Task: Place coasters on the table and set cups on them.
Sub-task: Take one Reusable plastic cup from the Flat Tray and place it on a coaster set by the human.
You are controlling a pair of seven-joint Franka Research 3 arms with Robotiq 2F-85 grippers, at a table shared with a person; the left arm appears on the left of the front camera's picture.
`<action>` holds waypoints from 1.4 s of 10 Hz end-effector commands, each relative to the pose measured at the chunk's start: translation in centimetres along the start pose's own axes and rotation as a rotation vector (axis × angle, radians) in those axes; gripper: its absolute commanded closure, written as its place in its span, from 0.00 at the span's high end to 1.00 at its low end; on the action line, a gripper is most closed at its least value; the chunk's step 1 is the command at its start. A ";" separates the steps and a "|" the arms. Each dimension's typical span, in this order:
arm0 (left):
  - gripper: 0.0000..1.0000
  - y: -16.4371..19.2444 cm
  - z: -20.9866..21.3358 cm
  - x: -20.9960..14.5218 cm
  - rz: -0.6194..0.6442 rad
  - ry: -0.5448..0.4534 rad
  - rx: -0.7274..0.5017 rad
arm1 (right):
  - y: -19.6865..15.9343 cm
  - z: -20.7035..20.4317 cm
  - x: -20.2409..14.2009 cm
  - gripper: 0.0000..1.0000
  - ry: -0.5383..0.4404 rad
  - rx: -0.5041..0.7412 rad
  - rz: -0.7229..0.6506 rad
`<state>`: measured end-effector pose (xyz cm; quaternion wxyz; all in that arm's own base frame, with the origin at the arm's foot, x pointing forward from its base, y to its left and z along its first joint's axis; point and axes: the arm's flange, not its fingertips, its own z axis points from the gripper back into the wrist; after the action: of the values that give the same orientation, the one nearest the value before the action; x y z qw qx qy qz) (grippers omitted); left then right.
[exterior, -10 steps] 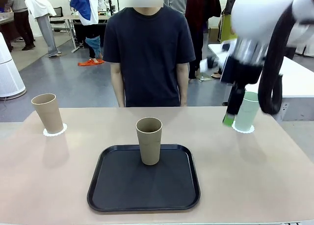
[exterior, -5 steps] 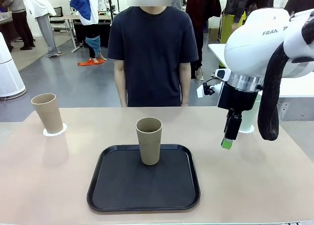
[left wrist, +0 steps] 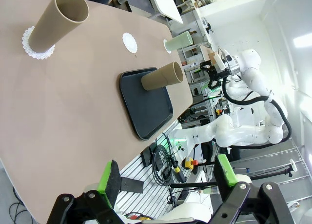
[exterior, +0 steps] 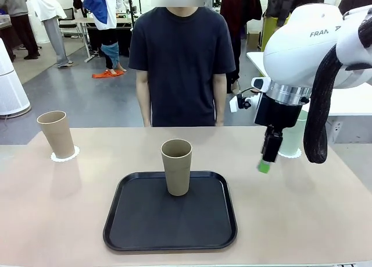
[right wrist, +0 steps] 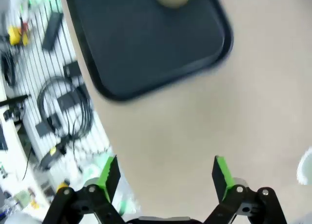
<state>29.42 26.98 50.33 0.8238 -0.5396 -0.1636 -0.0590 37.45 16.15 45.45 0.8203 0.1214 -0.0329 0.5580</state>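
Note:
A tan cup (exterior: 56, 133) stands on a white coaster (exterior: 64, 156) at the table's (exterior: 302, 209) far left. A second tan cup (exterior: 176, 167) stands upright on the black tray (exterior: 170, 217). The mint cup (exterior: 294, 136) sits on its coaster (exterior: 289, 155) at the far right, partly behind my right arm. My right gripper (exterior: 265, 162) hangs open left of it, holding nothing, and looks down on the tray (right wrist: 146, 38). The left wrist view shows a bare coaster (left wrist: 129, 42) beyond the tray (left wrist: 146, 104). My left gripper (left wrist: 168, 174) is open and empty, high off the table's end.
A person in a dark shirt stands at the far side of the table with arms down. A white table (exterior: 349, 92) lies behind the right arm. Bare tabletop lies on both sides of the tray.
My right gripper has drawn away from the mint cup, moving left and toward the tray. The mint cup stays on its coaster. The other cups have not moved.

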 end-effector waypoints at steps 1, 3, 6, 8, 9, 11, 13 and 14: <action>1.00 -0.3 0.2 0.0 0.008 -0.010 -0.010 | -2.0 -5.1 -3.8 1.00 -0.479 0.088 0.114; 1.00 -0.3 0.2 0.0 0.008 -0.010 -0.010 | -2.6 -7.4 -6.3 1.00 -0.839 0.175 0.256; 1.00 -0.3 0.2 0.0 0.008 -0.010 -0.010 | -2.4 -8.9 -7.8 1.00 -0.910 0.154 0.526; 1.00 -0.3 0.2 0.0 0.008 -0.010 -0.010 | -2.4 -9.0 -7.9 1.00 -0.909 0.144 0.481; 1.00 -0.3 0.2 0.0 0.008 -0.010 -0.010 | -2.6 -9.2 -8.0 1.00 -0.908 0.130 0.438; 1.00 -0.3 0.2 0.0 0.008 -0.010 -0.010 | -2.7 -7.9 -7.1 1.00 -0.918 0.128 0.484; 1.00 -0.3 0.2 0.0 0.008 -0.010 -0.010 | -2.7 -7.9 -7.1 1.00 -0.918 0.128 0.484; 1.00 -0.3 0.2 0.0 0.008 -0.010 -0.010 | -2.7 -7.9 -7.1 1.00 -0.918 0.128 0.484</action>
<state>29.43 26.97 50.33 0.8238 -0.5396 -0.1634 -0.0591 36.61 10.57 35.95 0.5689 0.3898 -0.3676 0.6239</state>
